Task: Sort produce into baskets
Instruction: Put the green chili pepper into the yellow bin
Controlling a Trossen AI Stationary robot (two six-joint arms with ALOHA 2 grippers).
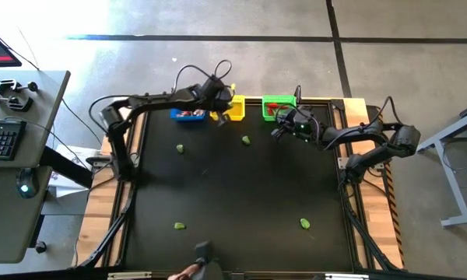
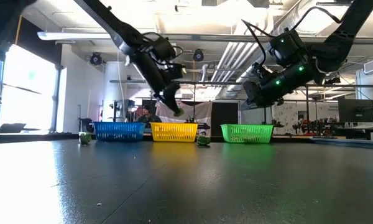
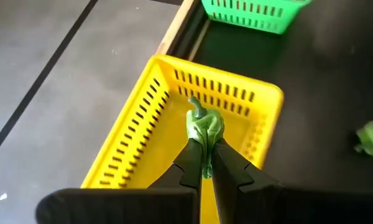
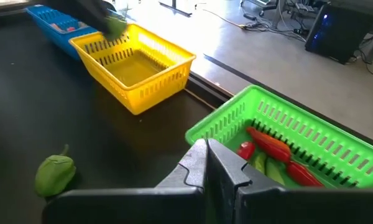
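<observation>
Table (image 1: 241,202) first: black mat, three baskets lined along its far edge, loose green pieces scattered on it. You've got the left gripper (image 3: 204,163) right over the yellow basket (image 3: 143,130), fingers pinched on a green pepper (image 3: 204,132). The basket looks empty, so you have the whole floor to aim at. My advice: keep centred between the walls, come lower before you let go so the pepper doesn't bounce out, then spread the fingers cleanly. The right gripper (image 4: 221,163) waits above the near wall of the green basket (image 4: 236,124), fingers pressed together on nothing. The pepper's long axis runs in line with the fingers, stem (image 3: 197,107) pointing away from them, out over the basket.
</observation>
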